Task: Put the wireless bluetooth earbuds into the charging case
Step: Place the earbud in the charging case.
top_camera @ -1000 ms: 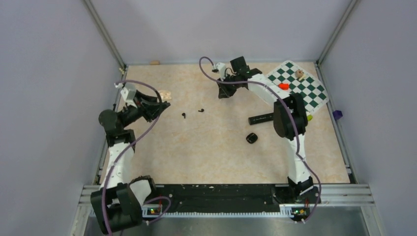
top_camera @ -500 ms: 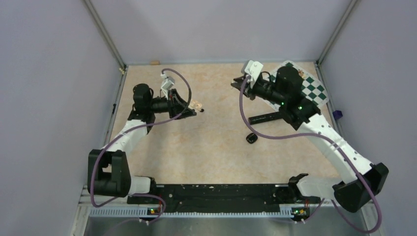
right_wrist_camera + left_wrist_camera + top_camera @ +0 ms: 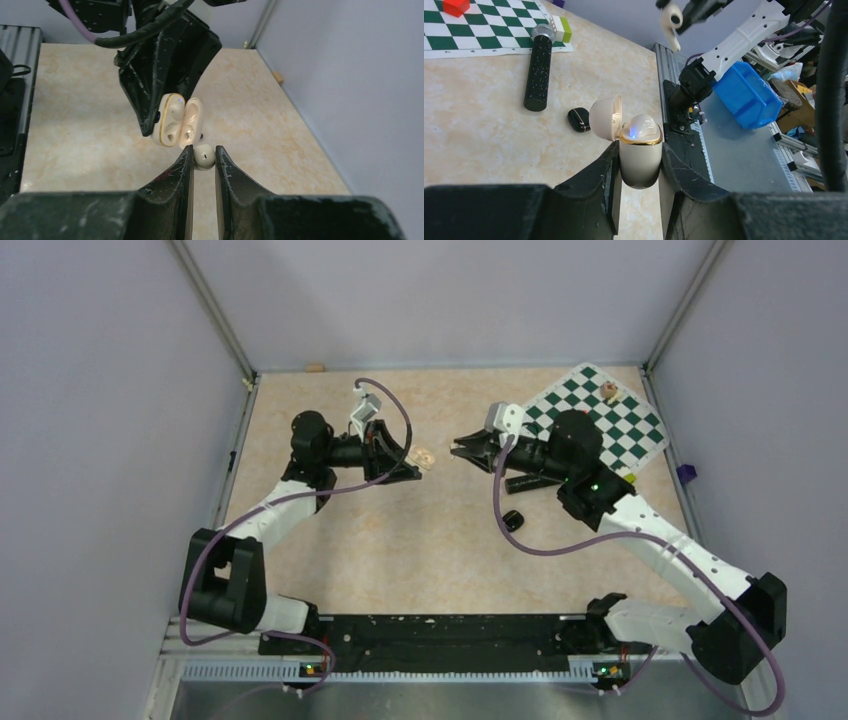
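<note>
The charging case (image 3: 640, 159) is cream with a gold rim, its lid (image 3: 605, 118) flipped open. My left gripper (image 3: 639, 148) is shut on its body and holds it above the table; a cream bud with a blue light (image 3: 640, 128) appears seated inside. My right gripper (image 3: 204, 150) is shut on a cream earbud (image 3: 204, 157), just short of the open case (image 3: 172, 120). From above, the left gripper (image 3: 412, 462) with the case (image 3: 425, 456) faces the right gripper (image 3: 462, 448) across a small gap.
A small glossy black oval thing (image 3: 513, 520) lies on the table below the right gripper. A black cylinder with a silver tip (image 3: 537, 70) lies by the green-and-white chessboard (image 3: 620, 425), which carries a red block (image 3: 456, 6) and a brown piece (image 3: 608, 391).
My left gripper has moved in toward the table's middle and my right gripper has risen there, so the two grippers now face each other closely. The small black bits seen mid-table earlier no longer show.
</note>
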You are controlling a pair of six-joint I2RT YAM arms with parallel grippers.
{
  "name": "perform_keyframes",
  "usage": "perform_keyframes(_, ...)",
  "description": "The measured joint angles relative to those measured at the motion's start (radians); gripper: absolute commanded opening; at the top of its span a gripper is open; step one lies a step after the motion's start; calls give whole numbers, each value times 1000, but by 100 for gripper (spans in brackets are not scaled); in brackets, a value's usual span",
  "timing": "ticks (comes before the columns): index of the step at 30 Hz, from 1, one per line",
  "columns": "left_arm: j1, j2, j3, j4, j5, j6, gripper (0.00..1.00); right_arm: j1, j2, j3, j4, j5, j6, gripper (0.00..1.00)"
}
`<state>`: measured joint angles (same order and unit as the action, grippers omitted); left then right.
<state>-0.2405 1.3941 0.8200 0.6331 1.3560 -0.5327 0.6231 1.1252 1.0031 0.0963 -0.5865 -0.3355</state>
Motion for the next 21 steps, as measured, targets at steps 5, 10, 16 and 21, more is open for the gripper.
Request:
perform_keyframes(5, -12, 5, -16, 134, -23, -99, 0, 31, 2, -45, 71, -37, 40, 10)
perform_keyframes(10, -27, 4, -33, 183, -42, -136, 0, 57, 7, -70, 144, -42, 50, 10)
perform_keyframes(16, -31, -5, -58, 182, -66, -139, 0, 107, 38, -87, 188, -27, 39, 10)
perform_keyframes(21, -32, -33, -66, 179, -71, -138, 0, 128, 53, -112, 208, 5, 14, 11)
